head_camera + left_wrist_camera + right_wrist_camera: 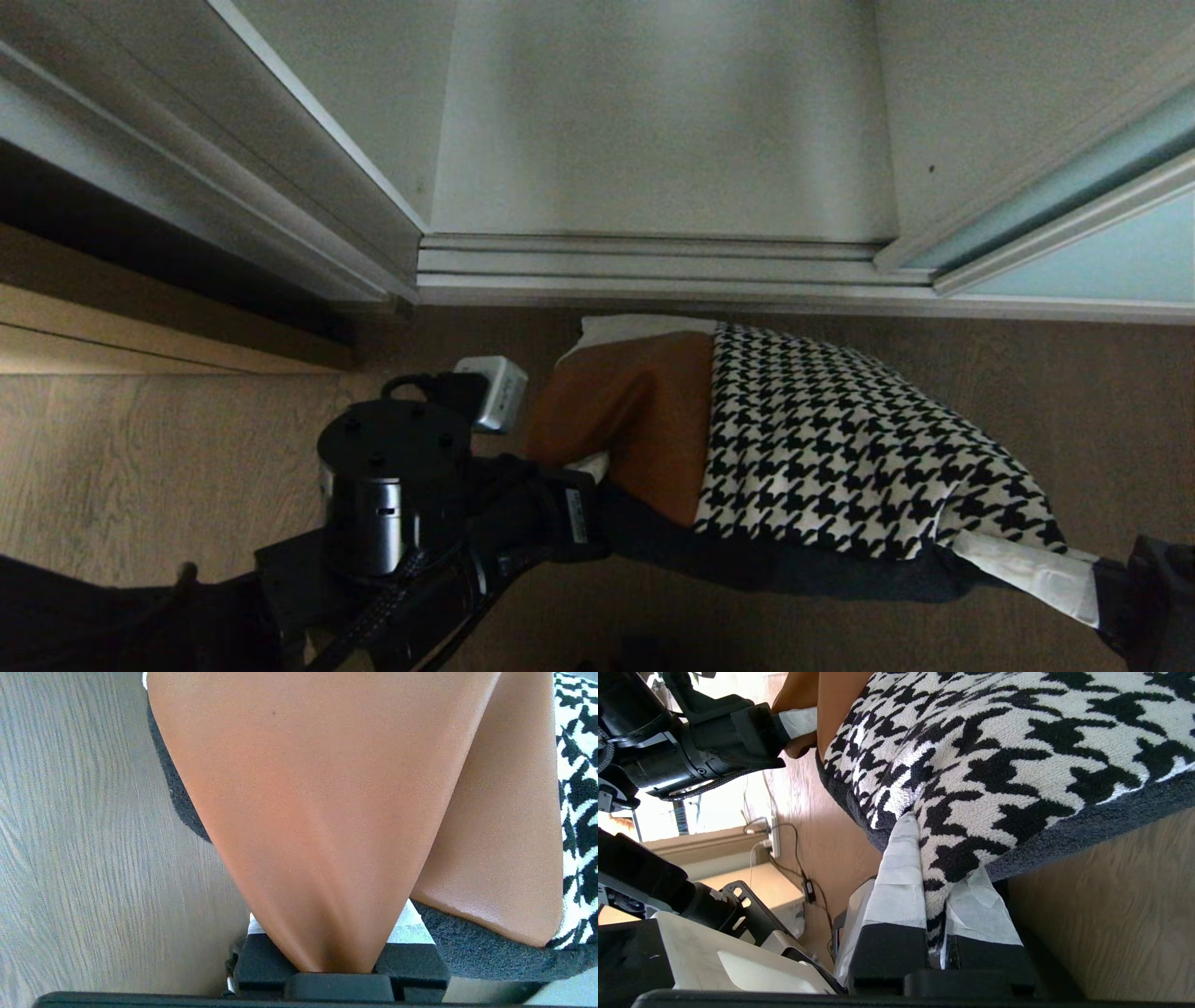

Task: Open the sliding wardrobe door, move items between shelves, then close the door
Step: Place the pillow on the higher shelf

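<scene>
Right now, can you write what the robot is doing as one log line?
left gripper: shut on cushion tan end | right gripper: shut on houndstooth end | cushion: held over floor | sliding wardrobe door: open

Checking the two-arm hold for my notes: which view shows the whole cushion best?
The head view: the cushion shows nearly end to end, left pincer on its tan end, right pincer on its houndstooth end. The left wrist view shows only the pinched tan part; the right wrist view mostly the houndstooth corner.
</scene>
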Robot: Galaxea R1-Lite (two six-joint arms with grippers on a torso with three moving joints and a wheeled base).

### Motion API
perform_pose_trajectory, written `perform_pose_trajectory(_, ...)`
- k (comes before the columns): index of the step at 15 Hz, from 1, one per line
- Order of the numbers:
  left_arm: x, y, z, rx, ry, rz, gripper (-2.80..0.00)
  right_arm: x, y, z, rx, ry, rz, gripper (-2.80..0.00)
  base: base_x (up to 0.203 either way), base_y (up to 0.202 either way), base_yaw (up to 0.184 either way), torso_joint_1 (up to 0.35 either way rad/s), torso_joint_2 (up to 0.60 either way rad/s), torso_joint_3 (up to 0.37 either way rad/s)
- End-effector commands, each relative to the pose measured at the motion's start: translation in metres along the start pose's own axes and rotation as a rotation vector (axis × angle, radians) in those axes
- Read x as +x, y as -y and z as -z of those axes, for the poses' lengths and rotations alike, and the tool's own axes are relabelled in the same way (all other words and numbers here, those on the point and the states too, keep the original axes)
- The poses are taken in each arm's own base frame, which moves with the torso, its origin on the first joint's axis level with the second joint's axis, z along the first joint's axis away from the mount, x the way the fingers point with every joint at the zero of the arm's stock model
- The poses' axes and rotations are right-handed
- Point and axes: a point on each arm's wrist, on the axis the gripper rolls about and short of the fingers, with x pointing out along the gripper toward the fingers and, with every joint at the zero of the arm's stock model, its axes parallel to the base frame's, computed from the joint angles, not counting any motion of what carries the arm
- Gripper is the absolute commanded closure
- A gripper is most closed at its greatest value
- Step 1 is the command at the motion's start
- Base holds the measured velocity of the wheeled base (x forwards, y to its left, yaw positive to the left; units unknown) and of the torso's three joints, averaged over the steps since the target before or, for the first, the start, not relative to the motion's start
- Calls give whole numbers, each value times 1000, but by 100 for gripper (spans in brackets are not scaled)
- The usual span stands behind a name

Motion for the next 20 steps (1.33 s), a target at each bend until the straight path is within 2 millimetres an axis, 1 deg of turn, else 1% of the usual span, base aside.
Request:
perform_pose_trajectory(1, 0, 0, 0, -3, 3, -1, 0, 0, 0, 0, 0, 2, -4, 0, -192, 0, -2, -2, 2, 2)
perform_pose_trajectory(2, 0, 0, -1, -4, 7, 1, 0, 0, 0, 0, 1, 1, -3, 0, -128, 0, -4, 7, -2, 3)
perform_pose_trajectory(5, 0, 0, -1, -3, 7, -1, 0, -1, 1, 3, 4, -6, -1, 0, 0, 0, 0, 0, 0, 0)
perform_pose_trajectory(8, 1, 0, 0, -7, 4, -2, 0, -1, -1, 0, -2, 5, -7, 0, 0, 0, 0, 0, 0, 0)
perform_pose_trajectory(10, 1, 0, 0, -6, 2, -3, 0, -1, 1, 2, 4, -5, -3, 0, 0, 0, 0, 0, 0, 0)
perform_pose_trajectory(20, 3, -1, 1, -9, 3, -17, 0, 0, 1, 4, 9, -20, -17, 0, 0, 0, 0, 0, 0, 0)
